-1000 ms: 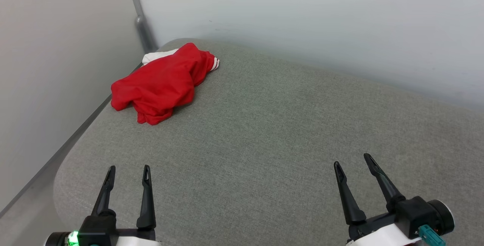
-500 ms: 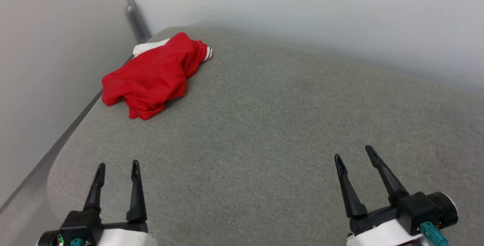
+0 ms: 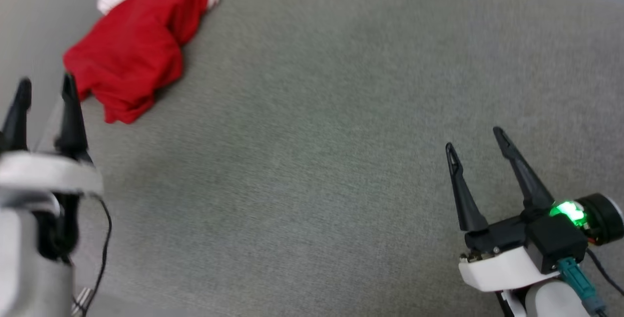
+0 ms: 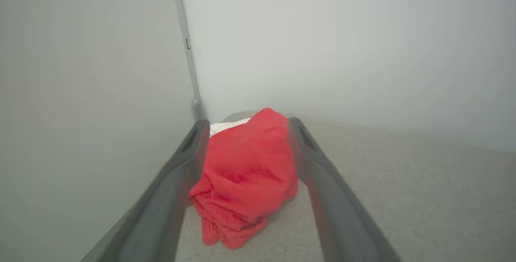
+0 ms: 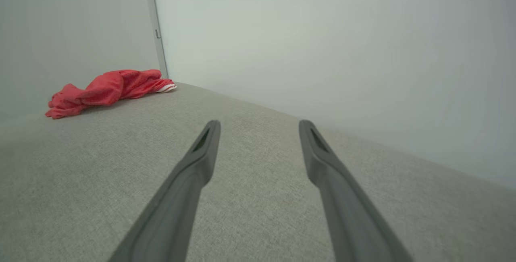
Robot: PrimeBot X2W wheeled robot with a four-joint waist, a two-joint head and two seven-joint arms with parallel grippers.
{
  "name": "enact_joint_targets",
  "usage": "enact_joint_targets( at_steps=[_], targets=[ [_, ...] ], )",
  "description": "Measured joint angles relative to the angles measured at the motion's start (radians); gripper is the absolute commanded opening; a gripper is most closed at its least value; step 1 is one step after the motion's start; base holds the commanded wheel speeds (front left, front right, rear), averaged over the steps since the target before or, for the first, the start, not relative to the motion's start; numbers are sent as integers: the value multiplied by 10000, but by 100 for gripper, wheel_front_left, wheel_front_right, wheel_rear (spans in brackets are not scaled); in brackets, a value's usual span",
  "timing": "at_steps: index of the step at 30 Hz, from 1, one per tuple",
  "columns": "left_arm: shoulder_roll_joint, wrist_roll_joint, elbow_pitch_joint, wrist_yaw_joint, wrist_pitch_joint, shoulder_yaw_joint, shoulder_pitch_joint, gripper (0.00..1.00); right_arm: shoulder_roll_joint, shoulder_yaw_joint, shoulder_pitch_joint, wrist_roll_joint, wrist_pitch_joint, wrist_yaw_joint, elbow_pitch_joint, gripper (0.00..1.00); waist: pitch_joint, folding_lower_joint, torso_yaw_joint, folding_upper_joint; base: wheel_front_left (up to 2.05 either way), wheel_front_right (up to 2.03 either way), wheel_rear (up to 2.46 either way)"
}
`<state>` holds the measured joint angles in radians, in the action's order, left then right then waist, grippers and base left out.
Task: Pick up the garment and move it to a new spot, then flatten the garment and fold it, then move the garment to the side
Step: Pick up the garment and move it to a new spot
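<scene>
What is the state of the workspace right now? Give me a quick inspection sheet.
surface: grey fabric cushion, flat.
job's things: garment crumpled in a heap at the far left corner, unfolded, not held.
clutter: nothing seen.
grippers: left gripper open, aimed at the garment, short of it; right gripper open over bare cushion.
cables: black cable by the left arm; teal plug on the right wrist.
surroundings: pale walls meeting at a corner strip.
</scene>
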<state>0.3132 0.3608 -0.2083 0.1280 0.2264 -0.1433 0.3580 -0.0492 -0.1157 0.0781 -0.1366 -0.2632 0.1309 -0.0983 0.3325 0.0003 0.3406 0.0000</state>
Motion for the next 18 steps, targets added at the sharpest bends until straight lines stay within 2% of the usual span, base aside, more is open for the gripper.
enact_joint_targets(
  at_steps=[2, 6, 9, 12, 14, 18],
  targets=[
    [719, 1438, -468, 2, -644, 445, 849, 100, 2, 35, 165, -157, -2, 0, -96, 100, 479, 1, -146, 0, 0, 0, 0],
    [2830, 3394, -1154, 10, -2105, 1557, 2134, 100, -2, 128, 447, -245, 0, 2, -253, 100, 1369, 1, -478, 0, 0, 0, 0],
    [3762, 4991, -1745, 12, -3684, 2180, 2781, 100, -6, 155, 542, -267, 0, 0, -328, 100, 1943, 1, -765, 0, 0, 0, 0],
    [4872, 6125, -2113, 12, -5333, 2761, 3266, 100, -2, 155, 686, -270, -2, 2, -430, 100, 2444, 1, -1072, 0, 0, 0, 0],
    [5313, 6840, -2408, 12, -6226, 2932, 3507, 100, -6, 219, 685, -272, -2, 0, -458, 100, 2736, 1, -1278, 0, 0, 0, 0],
    [5747, 7902, -2907, 12, -7509, 3055, 4075, 100, 0, 272, 725, -274, -21, 4, -673, 100, 3280, 0, -1602, 0, 0, 0, 0]
  ],
)
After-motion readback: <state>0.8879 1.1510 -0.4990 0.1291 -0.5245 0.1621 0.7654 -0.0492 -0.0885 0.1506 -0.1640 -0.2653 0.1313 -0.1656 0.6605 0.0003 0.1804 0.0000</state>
